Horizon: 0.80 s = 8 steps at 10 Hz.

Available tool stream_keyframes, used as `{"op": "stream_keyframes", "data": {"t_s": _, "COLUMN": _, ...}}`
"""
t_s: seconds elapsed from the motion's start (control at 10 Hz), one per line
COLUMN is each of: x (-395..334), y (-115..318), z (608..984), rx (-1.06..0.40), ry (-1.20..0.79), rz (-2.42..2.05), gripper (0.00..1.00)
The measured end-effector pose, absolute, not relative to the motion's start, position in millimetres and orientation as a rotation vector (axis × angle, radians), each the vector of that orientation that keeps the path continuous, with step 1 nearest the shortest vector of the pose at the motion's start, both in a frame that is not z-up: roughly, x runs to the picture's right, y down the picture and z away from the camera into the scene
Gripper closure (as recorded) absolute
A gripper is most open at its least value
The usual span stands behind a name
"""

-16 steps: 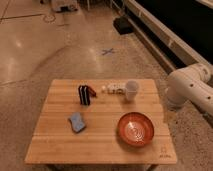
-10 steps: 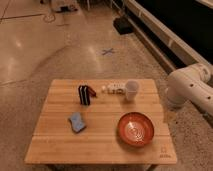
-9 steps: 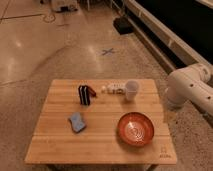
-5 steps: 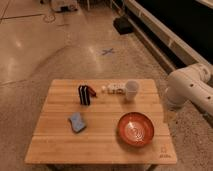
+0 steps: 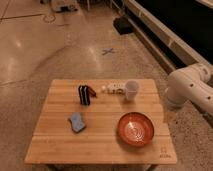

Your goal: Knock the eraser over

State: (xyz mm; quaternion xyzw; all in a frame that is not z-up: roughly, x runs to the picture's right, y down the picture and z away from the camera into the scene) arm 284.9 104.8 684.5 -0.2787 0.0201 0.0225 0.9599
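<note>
The eraser (image 5: 84,95) is a small dark block with thin red and pale stripes. It stands upright at the back middle of the wooden table (image 5: 55,135), left of the white cup (image 5: 131,90). Only a white arm segment (image 5: 187,90) shows, at the right edge beside the table. The gripper itself is out of view.
A flat blue pad (image 5: 76,122) lies on the table's left front. An orange-red bowl (image 5: 135,129) sits at the right front. Small pale items (image 5: 113,90) lie between the eraser and the cup. A blue cross mark (image 5: 108,51) is on the floor behind.
</note>
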Motion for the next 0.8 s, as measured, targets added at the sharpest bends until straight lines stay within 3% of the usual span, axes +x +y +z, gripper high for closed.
{"op": "stream_keyframes", "data": {"t_s": 0.8, "x": 269, "y": 99, "z": 690, "rx": -0.561, "ry": 0.033, "rz": 0.0, "gripper": 0.35}}
